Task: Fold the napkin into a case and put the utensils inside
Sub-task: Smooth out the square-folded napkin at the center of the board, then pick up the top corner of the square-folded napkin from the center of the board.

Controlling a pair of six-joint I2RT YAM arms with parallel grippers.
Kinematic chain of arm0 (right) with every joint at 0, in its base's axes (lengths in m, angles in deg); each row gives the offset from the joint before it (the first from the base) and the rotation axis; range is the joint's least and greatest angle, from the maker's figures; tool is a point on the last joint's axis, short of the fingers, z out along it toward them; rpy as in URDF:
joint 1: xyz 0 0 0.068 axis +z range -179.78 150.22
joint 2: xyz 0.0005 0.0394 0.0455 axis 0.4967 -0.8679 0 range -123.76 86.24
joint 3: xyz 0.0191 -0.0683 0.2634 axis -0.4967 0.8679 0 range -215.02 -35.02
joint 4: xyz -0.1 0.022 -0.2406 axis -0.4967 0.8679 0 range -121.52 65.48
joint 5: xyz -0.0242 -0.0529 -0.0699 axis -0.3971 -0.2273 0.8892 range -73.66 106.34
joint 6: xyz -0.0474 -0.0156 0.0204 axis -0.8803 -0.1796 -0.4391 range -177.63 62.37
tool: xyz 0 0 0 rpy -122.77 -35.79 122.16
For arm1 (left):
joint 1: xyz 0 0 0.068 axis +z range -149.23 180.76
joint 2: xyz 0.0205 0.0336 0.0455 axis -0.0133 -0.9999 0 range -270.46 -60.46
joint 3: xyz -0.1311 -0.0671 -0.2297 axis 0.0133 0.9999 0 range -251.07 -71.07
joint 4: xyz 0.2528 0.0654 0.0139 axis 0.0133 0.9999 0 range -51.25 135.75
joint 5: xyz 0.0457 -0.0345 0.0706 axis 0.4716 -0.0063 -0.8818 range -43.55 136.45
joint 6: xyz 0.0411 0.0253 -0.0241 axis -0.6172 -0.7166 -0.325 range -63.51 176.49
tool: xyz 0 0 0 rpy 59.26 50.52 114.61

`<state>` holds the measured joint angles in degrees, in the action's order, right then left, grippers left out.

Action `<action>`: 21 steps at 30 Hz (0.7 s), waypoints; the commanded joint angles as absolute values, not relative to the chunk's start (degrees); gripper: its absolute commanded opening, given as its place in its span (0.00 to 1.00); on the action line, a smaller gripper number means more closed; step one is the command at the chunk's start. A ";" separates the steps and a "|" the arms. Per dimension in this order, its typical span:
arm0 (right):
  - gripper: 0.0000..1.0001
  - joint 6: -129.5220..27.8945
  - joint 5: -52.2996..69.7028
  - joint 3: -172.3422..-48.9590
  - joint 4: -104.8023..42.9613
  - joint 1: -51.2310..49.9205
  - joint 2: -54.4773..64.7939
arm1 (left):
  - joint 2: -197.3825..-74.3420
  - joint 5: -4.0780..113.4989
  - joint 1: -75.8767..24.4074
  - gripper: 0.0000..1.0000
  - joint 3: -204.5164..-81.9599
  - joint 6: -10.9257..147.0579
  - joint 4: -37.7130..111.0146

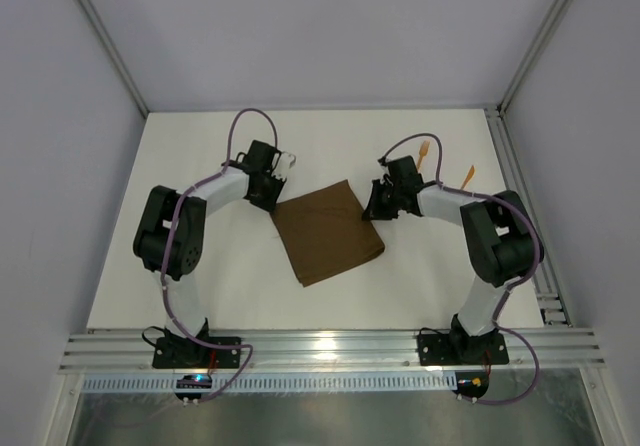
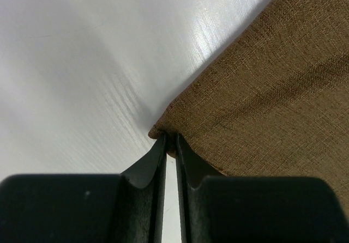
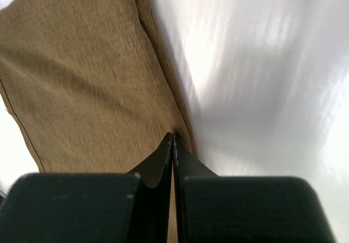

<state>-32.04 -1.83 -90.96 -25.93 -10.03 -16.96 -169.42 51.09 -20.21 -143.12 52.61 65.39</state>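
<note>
Left end effector (image 2: 170,139) and right end effector (image 3: 173,137) pinch the napkin (image 1: 328,231); utensils (image 1: 425,150) show only overhead.

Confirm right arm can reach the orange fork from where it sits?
Probably yes, once freed. The fork lies just beyond the right gripper, nothing between them, but that gripper is shut on the napkin and must release first.

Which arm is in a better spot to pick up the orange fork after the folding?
Right, probably. The orange fork and the pointed utensil lie just beyond the right end effector, on that arm's side. The left end effector pinches a corner of the napkin, farther away.
</note>
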 commanded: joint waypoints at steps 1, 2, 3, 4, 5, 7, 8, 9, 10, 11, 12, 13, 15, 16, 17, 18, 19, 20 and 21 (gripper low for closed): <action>0.03 -38.53 2.19 -91.70 -20.27 -10.18 -8.28 | -170.85 51.97 -19.98 0.12 -142.26 51.65 65.91; 0.03 -40.47 2.28 -92.05 -18.87 -9.57 -6.50 | -170.50 52.86 -19.98 0.12 -142.35 51.39 66.52; 0.03 -42.58 2.98 -92.93 -18.16 -7.48 -4.92 | -169.45 54.17 -19.98 0.17 -142.52 51.13 66.79; 0.08 -47.21 3.85 -93.28 -17.37 -5.72 -1.77 | -168.83 56.10 -19.98 0.20 -142.79 50.60 67.23; 0.12 -49.69 4.65 -93.46 -16.58 -3.53 -0.52 | -168.13 56.99 -19.98 0.23 -142.87 50.42 68.10; 0.26 -56.62 6.32 -93.20 -16.75 4.12 1.59 | -165.58 57.96 -19.98 0.33 -143.58 49.72 68.98; 0.31 -58.49 6.15 -92.94 -17.71 6.75 2.64 | -164.53 57.96 -19.80 0.36 -143.84 49.46 70.12; 0.36 -60.68 5.71 -91.98 -18.50 9.13 2.92 | -163.47 57.96 -19.63 0.37 -144.19 49.02 70.83; 0.40 -62.18 6.14 -91.53 -19.12 13.85 2.92 | -161.46 57.88 -19.28 0.38 -144.72 48.84 71.44; 0.45 -64.90 6.93 -91.44 -19.91 15.81 2.14 | -160.40 57.70 -18.32 0.40 -144.90 48.49 72.06; 0.45 -65.79 7.81 -91.62 -20.09 17.57 1.34 | -159.43 57.61 -17.61 0.43 -144.90 48.31 73.28; 0.46 -66.50 9.30 -92.05 -20.18 19.16 0.38 | -157.42 57.70 -16.91 0.44 -144.90 48.31 73.90; 0.46 -67.38 10.28 -94.15 -19.65 22.85 -3.12 | -155.74 58.75 -14.01 0.45 -144.72 48.14 75.83; 0.46 -67.82 10.80 -95.12 -18.43 24.00 -4.45 | -155.03 59.01 -13.04 0.45 -144.29 48.14 76.45; 0.46 -68.35 11.50 -96.09 -17.81 26.44 -5.94 | -153.55 59.10 -11.21 0.45 -143.85 48.22 76.89; 0.46 -69.31 12.55 -98.19 -17.28 27.69 -8.66 | -152.84 59.63 -10.23 0.45 -143.49 48.14 77.25; 0.46 -69.75 13.26 -99.17 -16.49 28.74 -9.99 | -152.13 59.72 -9.53 0.45 -142.97 48.05 77.77; 0.46 -70.28 14.40 -101.00 -15.01 30.23 -11.31 | -150.82 59.72 -8.39 0.46 -142.09 47.87 77.86; 0.46 -70.72 14.93 -101.72 -14.47 30.77 -13.41 | -150.29 59.37 -7.85 0.46 -141.65 47.35 78.21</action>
